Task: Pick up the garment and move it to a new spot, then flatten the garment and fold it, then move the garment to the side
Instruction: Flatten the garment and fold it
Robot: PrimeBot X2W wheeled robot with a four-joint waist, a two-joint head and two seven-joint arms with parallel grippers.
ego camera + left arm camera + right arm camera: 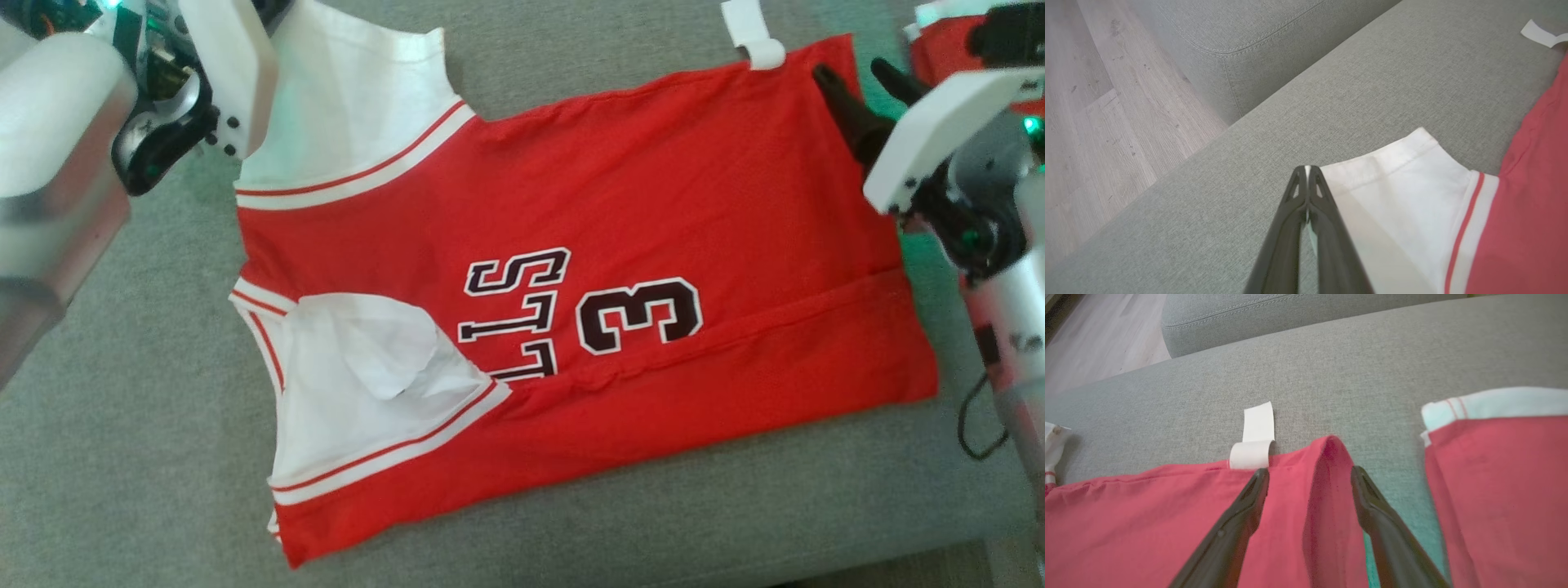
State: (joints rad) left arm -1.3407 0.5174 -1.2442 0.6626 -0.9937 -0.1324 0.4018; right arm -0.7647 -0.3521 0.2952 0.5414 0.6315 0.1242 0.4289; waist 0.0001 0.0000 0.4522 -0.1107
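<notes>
Left pincer (1306,169) clamped shut on white shoulder edge of jersey (653,204), which lies flat and half-folded on sofa (122,457). Right pincer (1309,472) open, straddling red hem corner. Looks like fold step. Next: right closes on hem, then lift both corners together.

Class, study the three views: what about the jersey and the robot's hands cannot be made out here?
1. Jersey lettering: head view, first letters hidden under the folded-over white panel.
2. Left hand: left wrist view, its shut fingers cover whether cloth is pinched.
3. Second red garment: right wrist view, cut off by the right and bottom edges.
</notes>
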